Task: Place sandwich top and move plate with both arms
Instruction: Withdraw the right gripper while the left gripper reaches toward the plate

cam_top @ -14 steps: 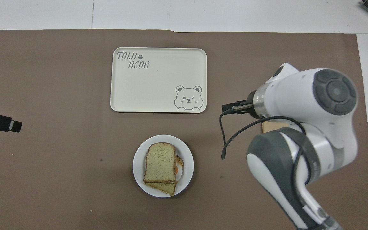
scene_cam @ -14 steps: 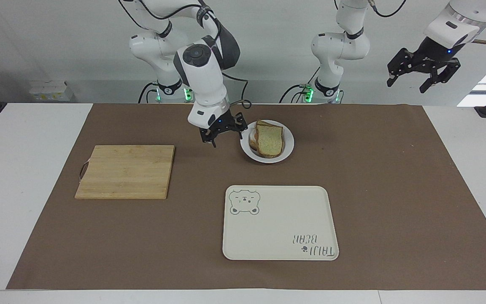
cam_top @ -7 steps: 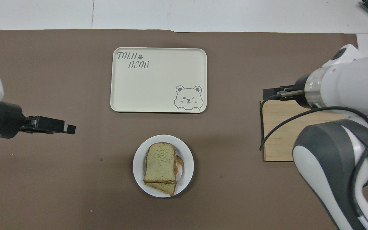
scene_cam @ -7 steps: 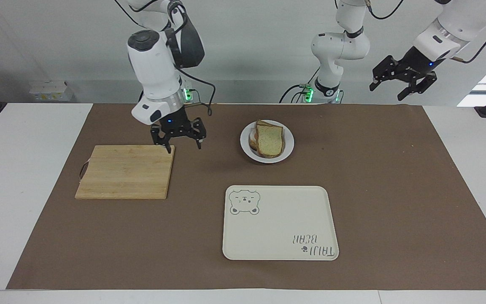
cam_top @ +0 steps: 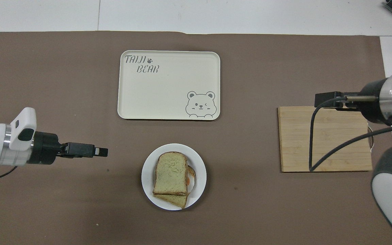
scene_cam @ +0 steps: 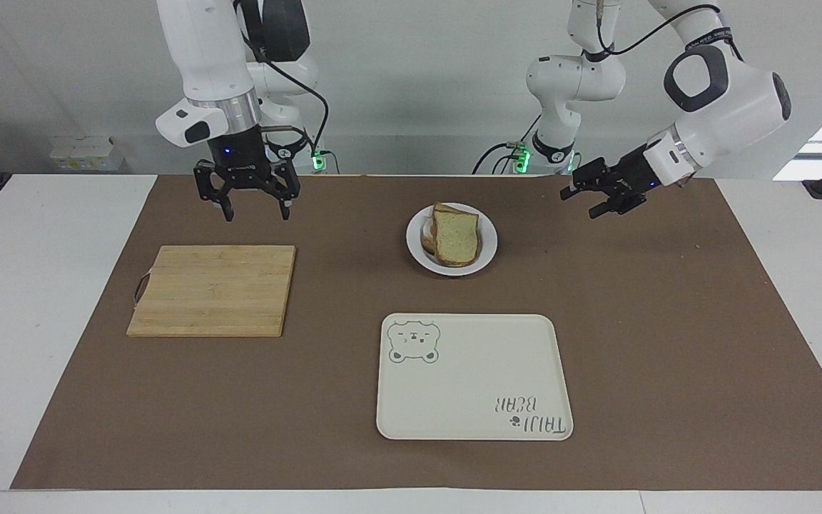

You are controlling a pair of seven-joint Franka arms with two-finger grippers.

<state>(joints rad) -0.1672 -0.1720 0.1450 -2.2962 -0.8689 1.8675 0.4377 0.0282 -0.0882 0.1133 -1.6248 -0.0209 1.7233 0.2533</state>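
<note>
The sandwich top (scene_cam: pixel 456 237) lies on a lower slice with a bit of orange showing at its edge, on the small white plate (scene_cam: pixel 488 248); in the overhead view the sandwich top (cam_top: pixel 170 173) covers less than half of the plate (cam_top: pixel 199 190). My right gripper (scene_cam: pixel 257 207) hangs open and empty, fingers down, high over the cutting board. My left gripper (scene_cam: pixel 582 203) is open and empty, well above the mat, pointing sideways at the plate from the left arm's end with a gap between; it also shows in the overhead view (cam_top: pixel 102 152).
A wooden cutting board (scene_cam: pixel 211 289) lies toward the right arm's end (cam_top: pixel 325 139). A cream bear tray (scene_cam: pixel 472 378) lies farther from the robots than the plate (cam_top: pixel 168 85). A brown mat covers the table.
My right gripper has left the plate's side, risen and swung toward the right arm's end. My left gripper has come down and moved in toward the plate. Plate and bread have not moved.
</note>
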